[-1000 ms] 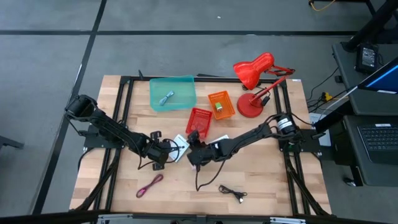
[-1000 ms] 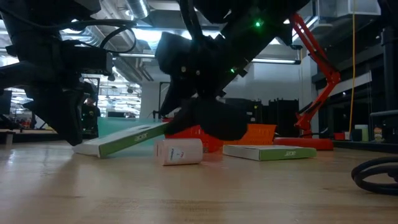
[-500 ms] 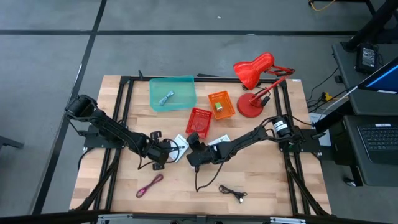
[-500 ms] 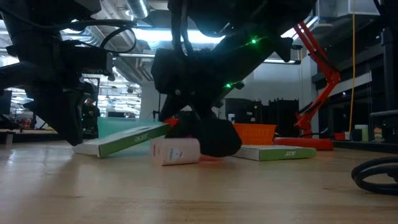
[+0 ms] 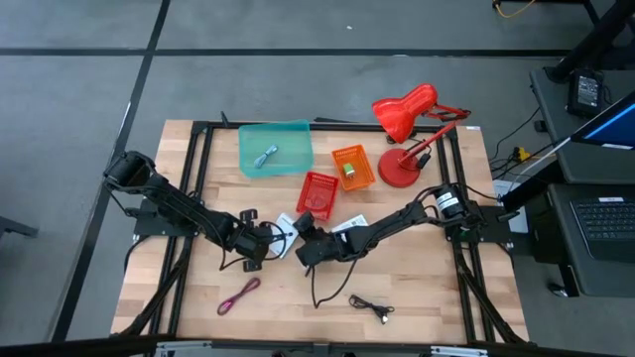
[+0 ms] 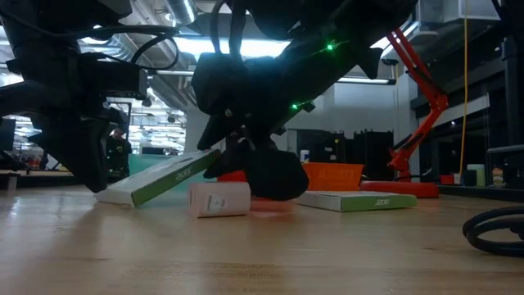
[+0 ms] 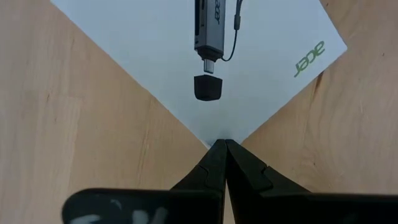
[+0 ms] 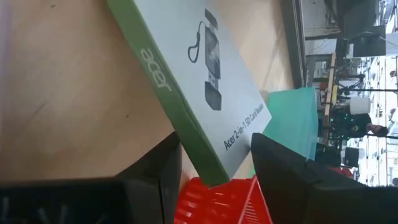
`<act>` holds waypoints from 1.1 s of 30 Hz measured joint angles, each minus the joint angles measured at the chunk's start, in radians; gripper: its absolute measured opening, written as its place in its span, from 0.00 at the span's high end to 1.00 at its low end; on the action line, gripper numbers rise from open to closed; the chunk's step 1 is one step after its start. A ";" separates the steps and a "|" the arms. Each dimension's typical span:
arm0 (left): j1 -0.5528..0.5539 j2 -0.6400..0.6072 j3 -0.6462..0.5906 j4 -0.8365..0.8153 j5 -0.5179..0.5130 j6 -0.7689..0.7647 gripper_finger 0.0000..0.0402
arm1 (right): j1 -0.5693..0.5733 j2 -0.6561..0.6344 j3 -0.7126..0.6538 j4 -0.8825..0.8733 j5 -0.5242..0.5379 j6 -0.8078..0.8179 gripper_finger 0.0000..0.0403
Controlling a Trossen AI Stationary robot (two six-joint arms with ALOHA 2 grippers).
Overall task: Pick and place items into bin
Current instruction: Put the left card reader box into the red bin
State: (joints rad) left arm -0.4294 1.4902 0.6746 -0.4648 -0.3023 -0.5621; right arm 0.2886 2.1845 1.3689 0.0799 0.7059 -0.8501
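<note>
Both arms are working mid-table on the same white packet (image 5: 285, 230). The left gripper (image 5: 261, 241) is sitting low at the packet's corner with its fingers (image 7: 219, 163) pressed together to a point right at the corner tip; no packet edge shows between them, so they are clenched on nothing and look to be bracing the corner. In the low view that packet (image 6: 164, 179) is resting tilted, 1 end up off the wood. The right gripper (image 5: 307, 244) is coming at the raised green-edged side with its fingers (image 8: 163, 163) spread; in the right wrist view the packet's end sits in the gap between them, not yet squeezed. My read: the right is lining up to grab the lifted end.

Counts:
- 2 white packets; the 2nd packet (image 5: 347, 225) is lying flat under the right arm.
- 1 small white box (image 6: 218, 199) sitting on the wood just in front of the right gripper.
- 1 maroon cable (image 5: 239, 294) and 1 black cable (image 5: 370, 307) near the front edge, well apart from both grippers.
- 1 teal bin (image 5: 275, 149) at the back, already holding 1 blue-grey cable (image 5: 265, 156).
- 1 red basket (image 5: 317, 194) and 1 orange basket (image 5: 352, 167), the orange 1 holding a small pale item, too small to tell what.
- 1 red desk lamp (image 5: 409, 134) at the back right.

Most items are still out of the bin.
</note>
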 joint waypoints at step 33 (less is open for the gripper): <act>-0.021 -0.177 -0.003 -0.010 -0.067 0.163 1.00 | 0.014 -0.003 0.000 -0.051 0.021 0.005 0.96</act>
State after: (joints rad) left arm -0.4502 1.3134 0.6720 -0.4747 -0.3689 -0.3994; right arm 0.3022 2.1815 1.3689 0.0287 0.7269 -0.8452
